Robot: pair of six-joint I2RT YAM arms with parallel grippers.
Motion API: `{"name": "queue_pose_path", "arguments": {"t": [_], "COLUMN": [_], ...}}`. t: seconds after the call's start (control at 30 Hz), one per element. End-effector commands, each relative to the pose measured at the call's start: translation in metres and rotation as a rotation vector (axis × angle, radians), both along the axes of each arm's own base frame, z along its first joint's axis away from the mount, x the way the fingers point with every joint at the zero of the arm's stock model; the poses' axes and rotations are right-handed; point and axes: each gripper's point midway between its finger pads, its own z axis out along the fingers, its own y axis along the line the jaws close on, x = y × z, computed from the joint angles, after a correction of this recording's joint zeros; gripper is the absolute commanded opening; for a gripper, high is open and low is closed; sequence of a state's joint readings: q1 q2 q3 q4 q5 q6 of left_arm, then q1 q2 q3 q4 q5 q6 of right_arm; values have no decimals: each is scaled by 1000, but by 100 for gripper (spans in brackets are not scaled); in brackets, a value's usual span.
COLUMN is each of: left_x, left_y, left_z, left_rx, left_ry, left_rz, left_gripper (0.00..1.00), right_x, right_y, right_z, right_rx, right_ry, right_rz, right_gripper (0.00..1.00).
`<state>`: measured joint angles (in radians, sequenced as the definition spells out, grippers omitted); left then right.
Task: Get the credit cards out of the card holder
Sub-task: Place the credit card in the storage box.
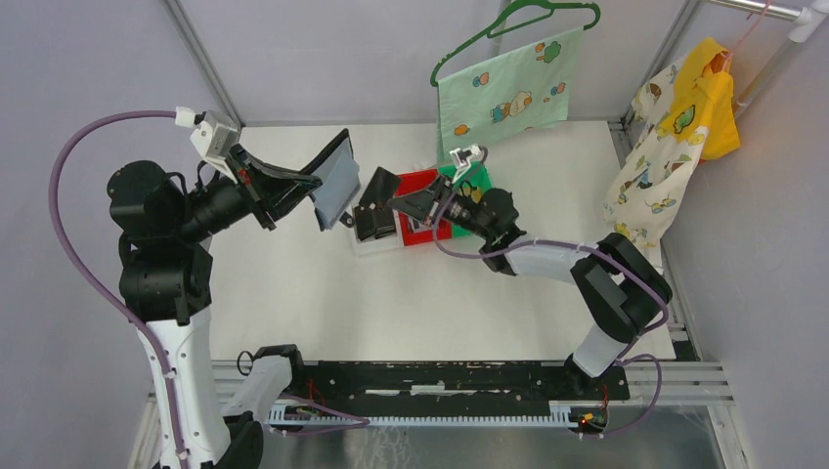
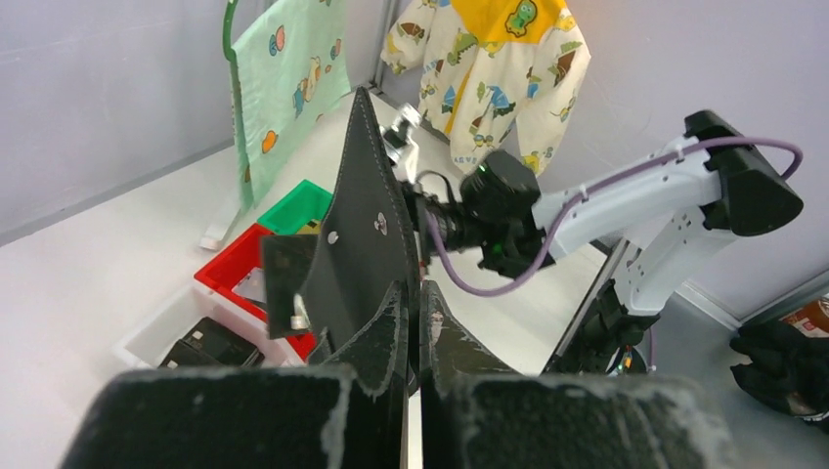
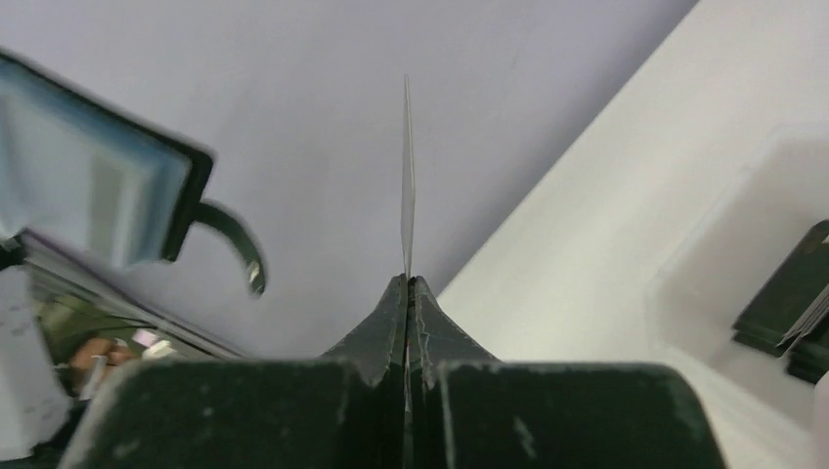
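Observation:
My left gripper [image 1: 308, 184] [image 2: 418, 293] is shut on the lower edge of the black card holder [image 1: 334, 181] [image 2: 367, 215] and holds it up above the table, unfolded. Its grey-blue lining faces the right arm, and its snap tab [image 2: 283, 283] hangs loose. In the right wrist view the card holder [image 3: 98, 195] shows blurred at the left. My right gripper [image 1: 386, 203] [image 3: 408, 283] is just right of the holder and apart from it. It is shut on one thin credit card [image 3: 408, 176], seen edge-on and sticking straight out past the fingertips.
Under the right gripper stands a clear bin [image 1: 376, 244] [image 2: 166, 327] with black wallets [image 3: 792, 303] in it. A red bin [image 1: 425, 186] [image 2: 235, 269] and a green bin [image 1: 476, 176] [image 2: 303, 205] stand beside it. A green cloth on a hanger [image 1: 503, 93] and a yellow garment [image 1: 684, 127] hang at the back.

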<state>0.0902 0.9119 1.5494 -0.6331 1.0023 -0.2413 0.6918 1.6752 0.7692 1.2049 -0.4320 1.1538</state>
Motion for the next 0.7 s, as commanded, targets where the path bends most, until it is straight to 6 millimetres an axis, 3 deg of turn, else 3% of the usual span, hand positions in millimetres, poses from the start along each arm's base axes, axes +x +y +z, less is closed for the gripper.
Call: {"name": "queue_pose_path", "arguments": {"t": [0.0,0.27,0.47,0.67], "left_x": [-12,-38,-48,-55], "left_y": [-4,-17,-21,-24], "left_z": [-2,-8,-13,-14], "left_rx": [32,3,-12,-25], "left_ry": [-58,-22,8,36], "left_rz": [-54,-193,-243,-288], "left_gripper": [2,2,2,2], "right_x": [20,71,86,97], "right_y": [24,47,64,73], "right_z": [-30,-79,-121,-141], "right_rx": [-364,-642,-802,-877], "right_ry": [-128,-131,-118,-117], "right_rz": [42,13,15,-10], "right_gripper": [0,0,0,0]}}
